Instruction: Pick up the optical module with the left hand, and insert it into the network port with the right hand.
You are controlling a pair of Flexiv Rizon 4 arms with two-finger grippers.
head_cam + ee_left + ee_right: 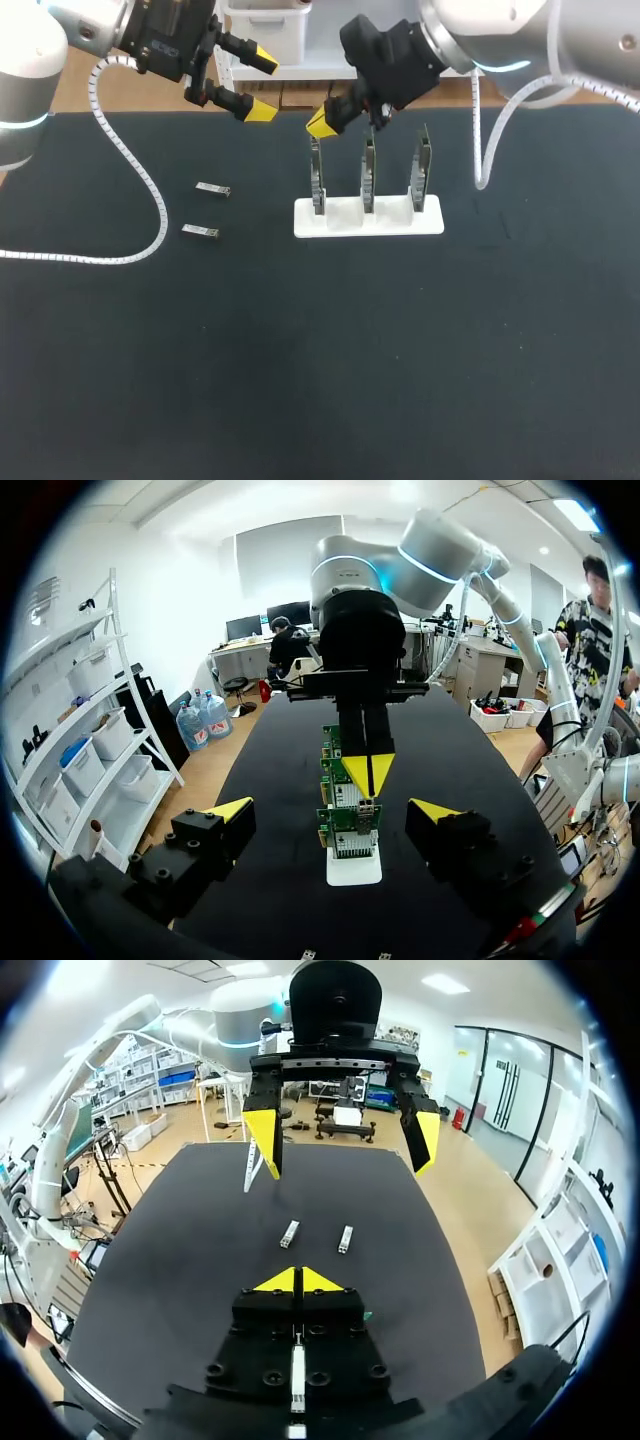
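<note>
Two small silver optical modules lie on the dark table, one (pixel 212 189) behind the other (pixel 200 231); the right wrist view shows them (pixel 290 1233) (pixel 345 1238) ahead of the fingers. A white stand (pixel 368 218) holds three upright green circuit boards (pixel 317 175). My right gripper (pixel 320 122) is shut, its yellow tips just above the leftmost board's top edge (pixel 350 820). Nothing shows between its tips (pixel 298 1280). My left gripper (pixel 260 85) hangs open above the table's far edge, left of the stand and facing it, with nothing between its fingers (pixel 232 808).
A white coiled cable (pixel 150 200) from the left arm hangs above the table left of the modules. Another white cable (pixel 485 150) hangs down right of the stand. The near half of the table holds nothing.
</note>
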